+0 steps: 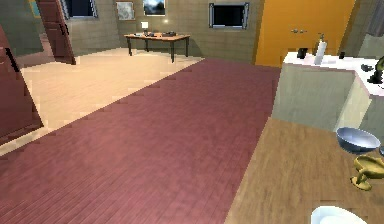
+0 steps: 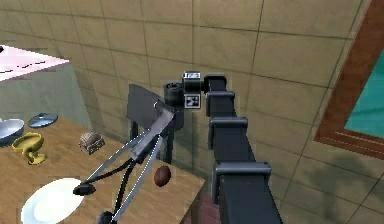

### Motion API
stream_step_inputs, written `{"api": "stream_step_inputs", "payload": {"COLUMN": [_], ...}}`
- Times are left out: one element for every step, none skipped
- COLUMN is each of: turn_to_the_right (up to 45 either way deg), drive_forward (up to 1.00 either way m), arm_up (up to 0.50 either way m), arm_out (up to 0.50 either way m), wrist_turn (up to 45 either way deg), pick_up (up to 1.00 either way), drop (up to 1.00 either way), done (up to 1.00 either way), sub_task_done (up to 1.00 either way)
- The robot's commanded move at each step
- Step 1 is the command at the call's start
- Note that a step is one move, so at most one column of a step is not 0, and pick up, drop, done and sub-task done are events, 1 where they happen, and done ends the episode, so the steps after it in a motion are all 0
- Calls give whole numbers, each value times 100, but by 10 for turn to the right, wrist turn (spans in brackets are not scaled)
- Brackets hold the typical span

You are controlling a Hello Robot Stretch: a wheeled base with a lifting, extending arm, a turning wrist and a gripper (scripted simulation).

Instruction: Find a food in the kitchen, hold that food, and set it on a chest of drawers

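Standing by the wooden table point(image 2: 65, 160), I saw the gripper point(image 2: 96, 201) with its fingers slanting down near the white plate point(image 2: 45, 203). A small brown oval lump point(image 2: 162, 176), likely the food, lay on the tabletop just beside them, and I could not tell how the jaws stood or whether they had hold of anything. Farther back lay a brown loaf-like piece point(image 2: 92, 143), a gold ornament point(image 2: 30, 148) and a blue bowl point(image 2: 8, 130), and far across the room stood an orange door point(image 1: 300, 30). I judged the food found, but the lift and the carry to a chest of drawers all yet to do.
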Motion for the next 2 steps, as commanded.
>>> {"api": "stream_step_inputs", "payload": {"turn_to_the_right": [0,0], "drive_forward": [0,0], "arm_up": [0,0], "arm_out": [0,0], "wrist_turn": [450,450], "pick_up": [0,0], "drop": [0,0], "done": [0,0], "sub_task_done": [0,0]}}
